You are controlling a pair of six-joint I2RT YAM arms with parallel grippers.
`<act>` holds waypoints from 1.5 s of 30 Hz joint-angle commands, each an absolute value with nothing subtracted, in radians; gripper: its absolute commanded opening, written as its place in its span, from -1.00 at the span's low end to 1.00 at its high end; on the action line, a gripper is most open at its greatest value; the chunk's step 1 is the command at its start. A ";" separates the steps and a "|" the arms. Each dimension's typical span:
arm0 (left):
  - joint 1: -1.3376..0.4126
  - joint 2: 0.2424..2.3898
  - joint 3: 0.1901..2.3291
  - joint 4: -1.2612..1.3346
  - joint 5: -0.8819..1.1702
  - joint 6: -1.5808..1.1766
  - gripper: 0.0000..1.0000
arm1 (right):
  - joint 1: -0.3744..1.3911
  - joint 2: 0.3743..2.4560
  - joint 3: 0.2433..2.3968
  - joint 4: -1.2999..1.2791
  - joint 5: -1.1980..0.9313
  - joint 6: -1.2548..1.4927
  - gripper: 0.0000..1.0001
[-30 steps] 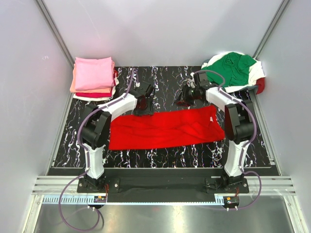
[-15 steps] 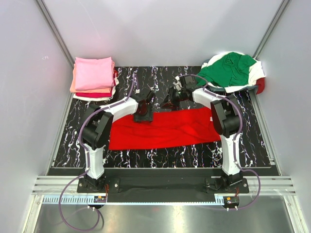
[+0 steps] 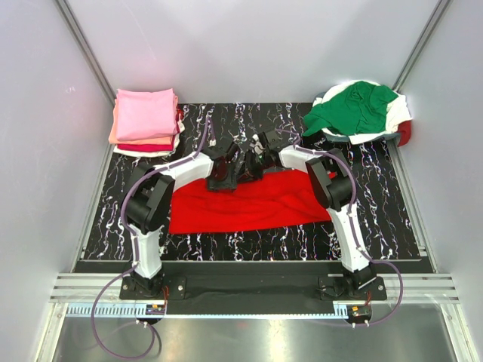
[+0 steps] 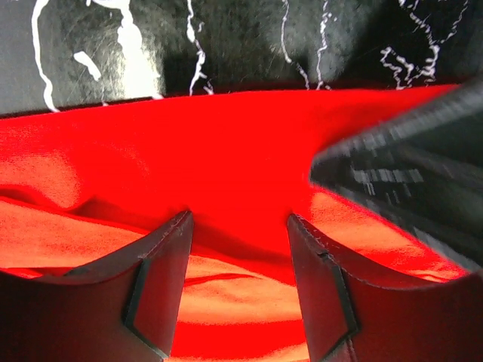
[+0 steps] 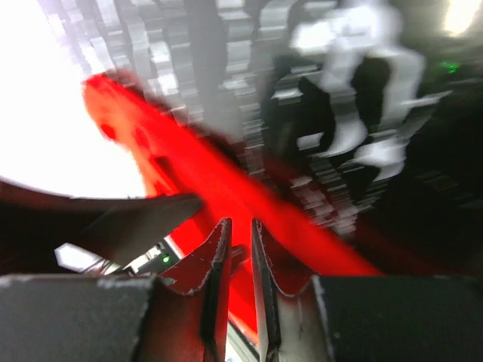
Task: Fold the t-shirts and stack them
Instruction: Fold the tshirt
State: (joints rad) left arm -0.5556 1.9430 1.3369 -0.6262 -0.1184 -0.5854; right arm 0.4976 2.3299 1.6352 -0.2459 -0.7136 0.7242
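Upper left: folded stack [image 3: 147, 142], pink t-shirt [image 3: 145, 113] on top. Centre: bright red t-shirt [image 3: 249, 205] lying crosswise. Left gripper [image 3: 224, 175] at its far edge, jaws apart over cloth, nothing clamped. Right gripper [image 3: 252, 169] just beside, jaws nearly together; grip on cloth cannot tell. Upper right: green t-shirt [image 3: 353, 108] heaped.

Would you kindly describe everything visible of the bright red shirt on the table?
The red shirt is soft, creased cloth, lying flat as a long band crosswise on the black marbled mat. The left gripper stands open at its far edge; the right gripper is beside it, its grip unclear.
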 commanded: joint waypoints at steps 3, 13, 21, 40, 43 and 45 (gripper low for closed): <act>-0.564 1.873 1.299 -0.647 -0.110 -0.604 0.18 | 0.495 2.375 1.710 -0.322 -0.651 0.735 -0.54; -0.612 1.608 1.088 -0.781 -0.123 -0.670 0.17 | 0.495 2.399 1.755 -0.403 -0.545 0.741 -0.58; -0.695 1.168 0.906 -0.966 -0.196 -0.792 0.32 | 0.495 2.396 1.753 -0.403 -0.531 0.739 -0.60; -0.457 1.937 1.465 -0.789 -0.278 -0.436 0.25 | 0.495 2.388 1.741 -0.393 -0.531 0.738 -0.66; -0.390 1.930 1.405 -0.749 -0.210 -0.423 0.25 | 0.495 2.388 1.740 -0.394 -0.528 0.739 -0.67; -0.353 1.908 1.376 -0.742 -0.203 -0.413 0.24 | 0.495 2.390 1.741 -0.394 -0.526 0.741 -0.67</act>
State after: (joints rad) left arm -0.4049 1.9537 1.4082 -0.7868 -0.2466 -0.4541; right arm 0.4965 2.3726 1.7409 -0.3725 -0.6109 0.7536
